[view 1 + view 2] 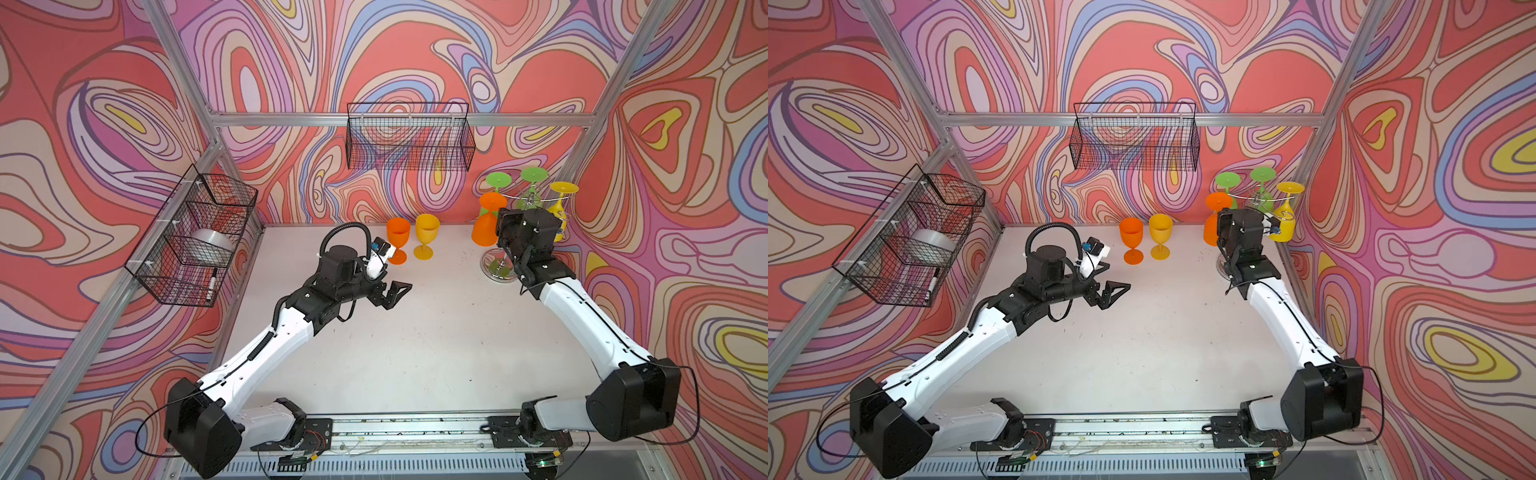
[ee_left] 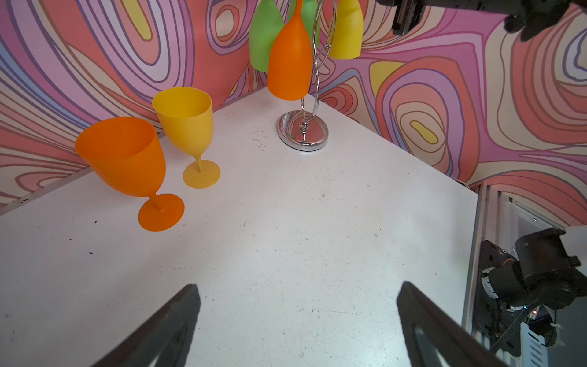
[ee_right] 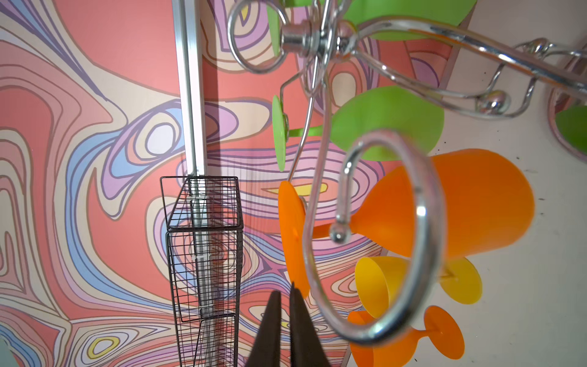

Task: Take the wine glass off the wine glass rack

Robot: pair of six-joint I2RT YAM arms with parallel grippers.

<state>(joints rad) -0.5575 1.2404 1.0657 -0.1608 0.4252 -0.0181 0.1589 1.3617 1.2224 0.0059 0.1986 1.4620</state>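
The chrome wine glass rack (image 1: pixel 496 270) stands on its mirrored base at about 1 o'clock on the white bench (image 1: pixel 415 353), close to the back right corner. Four glasses hang upside down from its looped arms. Taken round the hub in both top views, the hanging orange wine glass (image 1: pixel 484 232) is at 9 o'clock, two green glasses (image 1: pixel 498 180) (image 1: pixel 534 174) at 11 and 12, and a yellow hanging glass (image 1: pixel 563 188) at 3.

The right arm (image 1: pixel 525 232) reaches up to the rack and covers part of its stem in the top views, hiding its tool there. The right wrist view shows the right tool (image 3: pixel 284 287) closed, with only a sliver of wallpaper showing between its jaws. Its fingertips (image 3: pixel 293 286) lie just beside the rim of the orange glass's foot. I cannot tell whether they touch it.

The left tool (image 1: pixel 401 293) hangs wide open over bare bench near the middle, well apart from the rack.

An orange goblet (image 1: pixel 398 235) and a yellow goblet (image 1: pixel 427 228) stand upright side by side at 12 o'clock by the back edge. A black wire basket (image 1: pixel 409 137) hangs on the back wall at 12. A second basket (image 1: pixel 195 237), on the left wall at 10, holds a pale roll (image 1: pixel 212 245) and a marker (image 1: pixel 212 284).
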